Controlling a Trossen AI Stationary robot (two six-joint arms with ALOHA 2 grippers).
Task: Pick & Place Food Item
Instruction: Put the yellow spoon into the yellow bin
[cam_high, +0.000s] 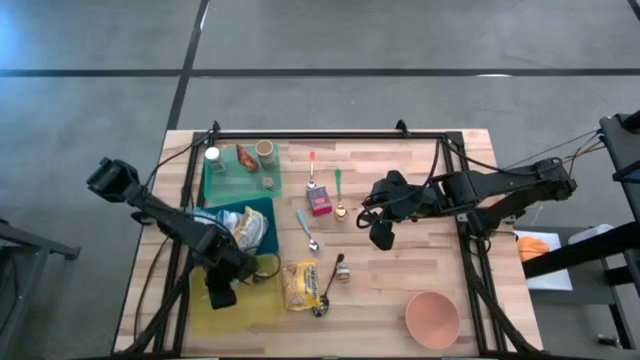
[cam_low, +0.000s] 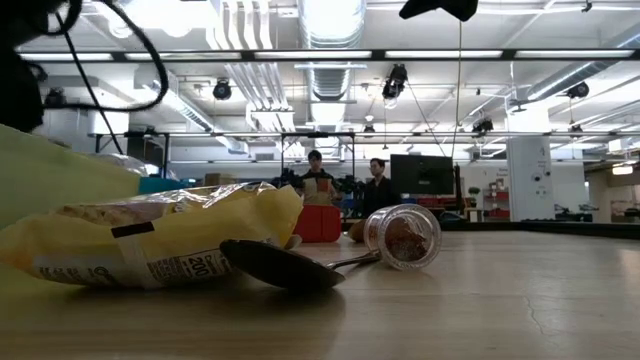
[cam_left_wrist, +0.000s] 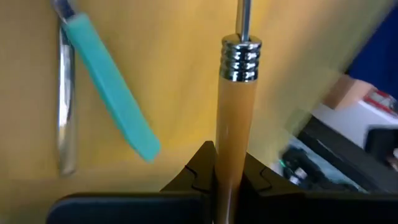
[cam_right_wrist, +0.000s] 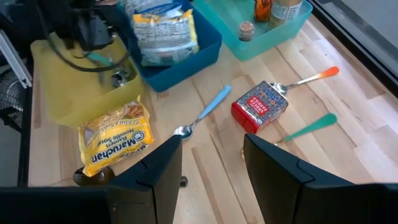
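My left gripper is over the yellow tray at the near left, shut on a yellow-handled utensil. A teal-handled utensil lies in that tray. A yellow noodle packet lies flat on the table just right of the tray. A bagged food item sits in the blue bin. My right gripper hangs open above the table's middle, nothing between its fingers. My left gripper pinches the utensil's yellow handle between its two fingers, which lie across it. The handle runs straight out past the fingertips to a ribbed chrome collar and a thin metal shaft. Its far end is out of the picture.
A green tray with small bottles stands at the far left. A red box, several loose spoons and a small jar on its side lie mid-table. A pink bowl sits near right.
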